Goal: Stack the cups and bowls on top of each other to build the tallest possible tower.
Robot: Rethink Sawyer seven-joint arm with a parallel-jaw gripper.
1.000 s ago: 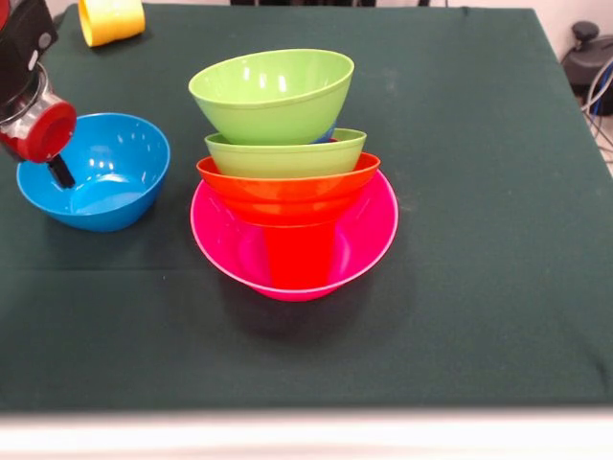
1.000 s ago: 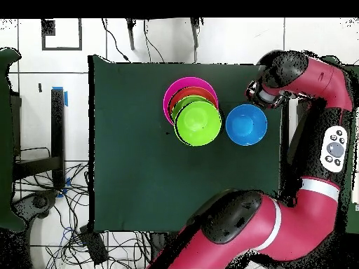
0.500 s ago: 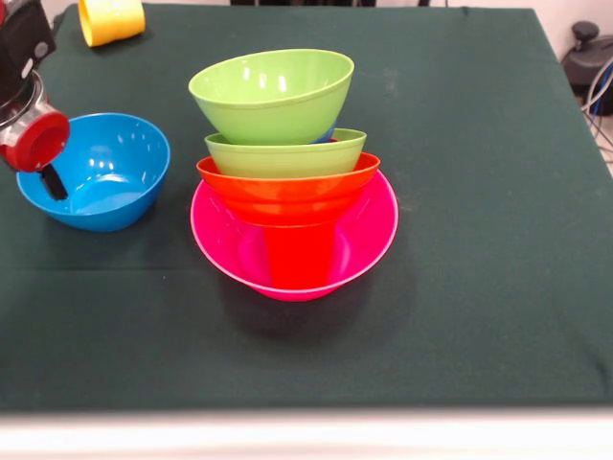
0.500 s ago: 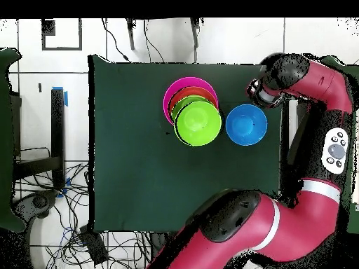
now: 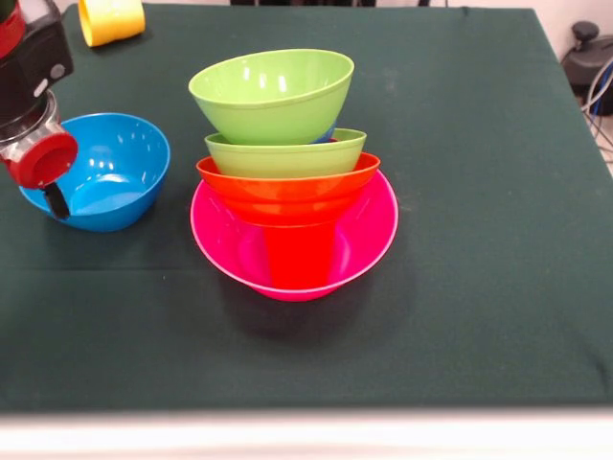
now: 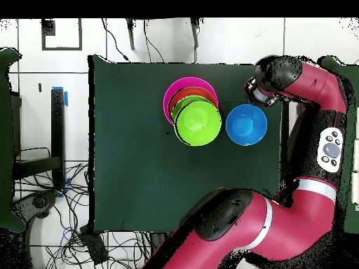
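Cloth, dark green (image 5: 479, 240), covers the whole table; a few faint scuffs show, and a pale strip of table edge runs along the near side in the front view. From overhead the table (image 6: 126, 175) sits on a white tiled floor (image 6: 140, 42), with loose black cables (image 6: 77, 242) trailing off one corner, a strip of blue tape (image 6: 67, 97) beside one edge, and dark furniture at the frame's side. In the front view a black fixture with cables (image 5: 589, 57) stands off the table's corner.

The tower (image 5: 287, 172) stands mid-table: wide pink bowl (image 5: 369, 240) at the base, a red cup (image 5: 299, 257) inside it, then the orange bowl (image 5: 287, 187), a lime green bowl (image 5: 285, 153), and a second lime green bowl (image 5: 271, 96) on top, tilted. A sliver of blue peeks out beneath that top bowl.

The light blue bowl (image 5: 110, 171) sits upright on the cloth, apart from the tower, just beside it. A yellow cup (image 5: 110, 19) lies on its side near the table's far corner.

The gripper (image 5: 53, 192) hangs at the light blue bowl's outer rim, one dark finger (image 5: 58, 200) showing in front of the rim, below a red round part. Whether the fingers are wide or narrow cannot be told. The red arm (image 6: 308, 77) curves round the table's side in the overhead view.
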